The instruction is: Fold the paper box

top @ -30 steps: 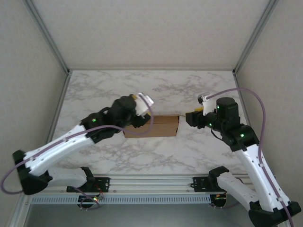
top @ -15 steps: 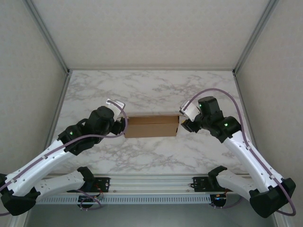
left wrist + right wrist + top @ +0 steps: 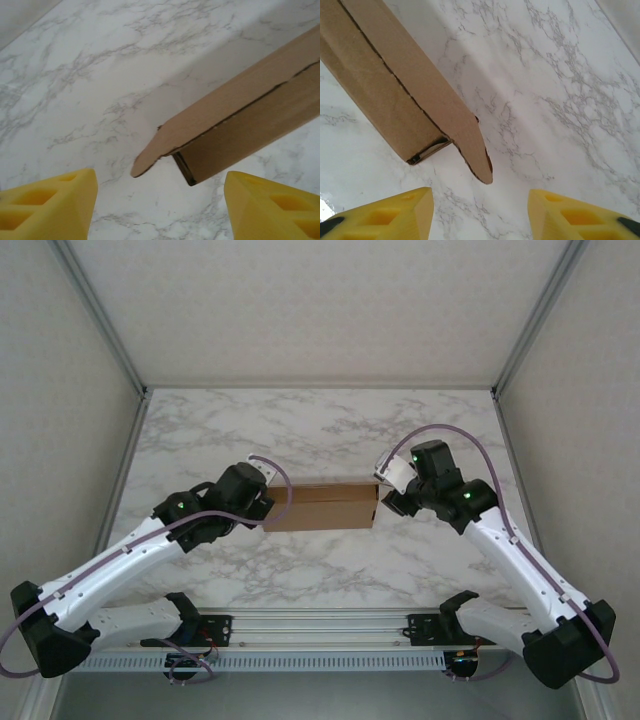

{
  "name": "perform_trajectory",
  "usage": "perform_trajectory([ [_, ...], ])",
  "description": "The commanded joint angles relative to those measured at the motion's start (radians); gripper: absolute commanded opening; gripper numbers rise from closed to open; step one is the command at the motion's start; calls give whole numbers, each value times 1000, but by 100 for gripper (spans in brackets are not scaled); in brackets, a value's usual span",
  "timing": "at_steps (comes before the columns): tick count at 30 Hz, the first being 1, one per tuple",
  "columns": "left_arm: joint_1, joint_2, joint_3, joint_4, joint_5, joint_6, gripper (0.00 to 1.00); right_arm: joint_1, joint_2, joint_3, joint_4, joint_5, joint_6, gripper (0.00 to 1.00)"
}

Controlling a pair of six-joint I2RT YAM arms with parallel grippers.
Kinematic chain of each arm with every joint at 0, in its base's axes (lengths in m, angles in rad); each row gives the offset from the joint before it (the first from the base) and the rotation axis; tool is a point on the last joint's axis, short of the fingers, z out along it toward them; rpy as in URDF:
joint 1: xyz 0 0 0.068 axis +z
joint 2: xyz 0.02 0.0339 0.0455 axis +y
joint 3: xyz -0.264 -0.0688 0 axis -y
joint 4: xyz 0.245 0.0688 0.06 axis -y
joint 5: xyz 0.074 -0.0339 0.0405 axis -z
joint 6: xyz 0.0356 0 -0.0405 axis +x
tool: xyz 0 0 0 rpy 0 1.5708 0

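Note:
The paper box [image 3: 322, 507] lies as a flat brown rectangular box in the middle of the marble table. My left gripper [image 3: 266, 504] stands at its left end, open, its yellow fingers [image 3: 47, 205] wide apart with bare marble between them. In the left wrist view the box end [image 3: 235, 135] shows a rounded tab sticking out past an open slot. At the box's right end my right gripper [image 3: 385, 498] is open too, its fingers [image 3: 390, 215] spread. The right wrist view has the box [image 3: 385, 85] with a rounded tab jutting toward the gripper.
The marble table [image 3: 320, 430] stretches back to white enclosure walls with metal corner posts [image 3: 100, 315]. A metal rail [image 3: 320, 625] carrying the arm bases runs along the near edge. A purple cable [image 3: 450, 435] loops above the right arm.
The left arm swung out to the left, then came back toward the box's left end. The right gripper has moved in closer to the right end. The box lies where it was.

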State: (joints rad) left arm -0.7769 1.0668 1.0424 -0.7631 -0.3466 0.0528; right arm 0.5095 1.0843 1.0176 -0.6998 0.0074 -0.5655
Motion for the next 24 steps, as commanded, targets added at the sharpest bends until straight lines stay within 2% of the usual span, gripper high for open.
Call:
perform_trajectory([
  [1,8,-19,-14,-14,-92,22,68,8,31,17,33,4,1,51],
  [9,4,-42,-98,39,-149,58,62,8,100,35,72,-4,15,41],
  [17,7,52,-89,72,-135,84,52,9,104,41,89,-10,13,27],
  [21,17,119,-57,77,-123,84,39,8,103,37,91,-19,13,21],
  [24,27,143,-36,77,-78,84,24,8,100,35,92,-26,20,18],
])
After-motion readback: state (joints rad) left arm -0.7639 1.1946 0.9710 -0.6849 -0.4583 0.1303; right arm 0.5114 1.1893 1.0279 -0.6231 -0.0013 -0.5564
